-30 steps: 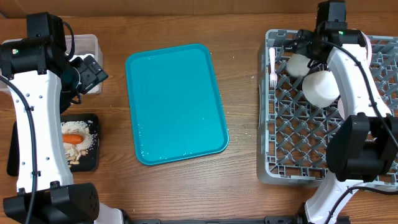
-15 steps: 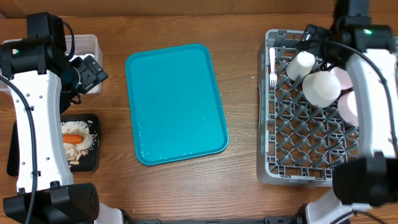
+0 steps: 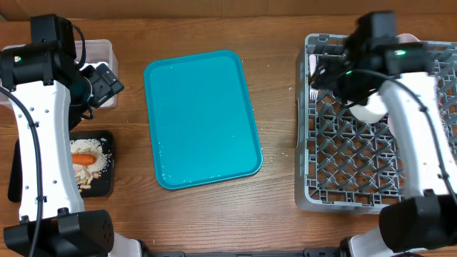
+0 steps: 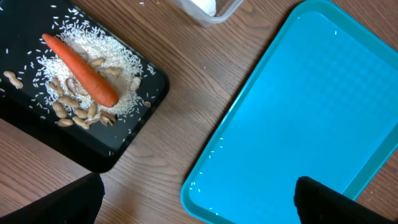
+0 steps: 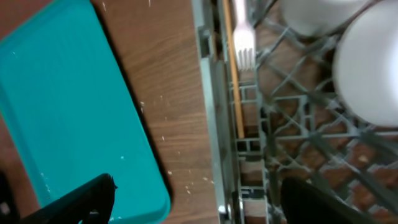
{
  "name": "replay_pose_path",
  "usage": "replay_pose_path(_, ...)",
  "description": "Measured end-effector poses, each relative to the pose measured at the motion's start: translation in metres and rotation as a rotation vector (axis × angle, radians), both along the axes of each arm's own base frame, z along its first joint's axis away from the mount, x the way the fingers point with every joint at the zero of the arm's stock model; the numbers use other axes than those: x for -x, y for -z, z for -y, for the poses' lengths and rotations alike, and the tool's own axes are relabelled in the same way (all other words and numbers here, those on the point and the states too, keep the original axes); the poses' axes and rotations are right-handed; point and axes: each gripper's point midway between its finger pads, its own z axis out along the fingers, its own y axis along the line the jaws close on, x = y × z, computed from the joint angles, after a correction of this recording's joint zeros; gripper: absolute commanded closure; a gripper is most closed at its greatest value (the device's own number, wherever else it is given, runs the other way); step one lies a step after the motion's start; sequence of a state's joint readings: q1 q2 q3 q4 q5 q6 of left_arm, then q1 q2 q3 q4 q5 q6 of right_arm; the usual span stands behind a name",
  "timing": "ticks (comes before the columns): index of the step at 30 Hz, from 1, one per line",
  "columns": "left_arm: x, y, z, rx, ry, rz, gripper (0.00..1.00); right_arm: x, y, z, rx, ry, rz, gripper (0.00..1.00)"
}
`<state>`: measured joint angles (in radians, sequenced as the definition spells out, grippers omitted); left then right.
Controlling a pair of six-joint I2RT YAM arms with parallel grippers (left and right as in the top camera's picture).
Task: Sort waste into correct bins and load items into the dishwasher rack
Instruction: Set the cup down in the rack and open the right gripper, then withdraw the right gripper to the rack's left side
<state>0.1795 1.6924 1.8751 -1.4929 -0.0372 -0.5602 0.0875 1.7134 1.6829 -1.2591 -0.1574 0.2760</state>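
Left tool: fingers wide apart, empty; hangs over bare surface between black tray and teal tray.
Right tool: fingers apart, nothing between them; above the left wall of the dishwasher rack.
Black tray: front-left of surface; holds carrot, peanuts and rice grains, with some grains out at the rim.
Clear tub: back-left corner of surface; something white inside.
Dishwasher rack: right edge of surface; white plastic fork and thin wooden stick lie side by side along the left wall; white bowl near.
Hazard, stick: it looks like waste lodged in the rack, and closing on it may catch the fork too.
Hazard, descent: a finger may strike the rack wall or pegs.
Hazard, bowl: a sideways sweep could knock it.
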Motion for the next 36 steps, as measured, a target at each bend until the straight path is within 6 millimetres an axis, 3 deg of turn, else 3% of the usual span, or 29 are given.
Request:
replay_pose_path(7,0.0,0.0,0.0,0.0,0.0,0.0,0.0,-0.001,0.053,-0.014,0.011,-0.04,-0.023,0.11)
replay_pose_path(13,0.0,0.0,0.0,0.0,0.0,0.0,0.0,0.006,0.083,-0.014,0.009,-0.045,-0.045,0.24)
replay_pose_path(29,0.0,0.0,0.0,0.0,0.0,0.0,0.0,0.016,0.129,-0.017,-0.005,-0.059,-0.12,0.66)
replay_pose_path(36,0.0,0.0,0.0,0.0,0.0,0.0,0.0,0.021,0.135,-0.015,0.008,-0.059,-0.147,0.7)
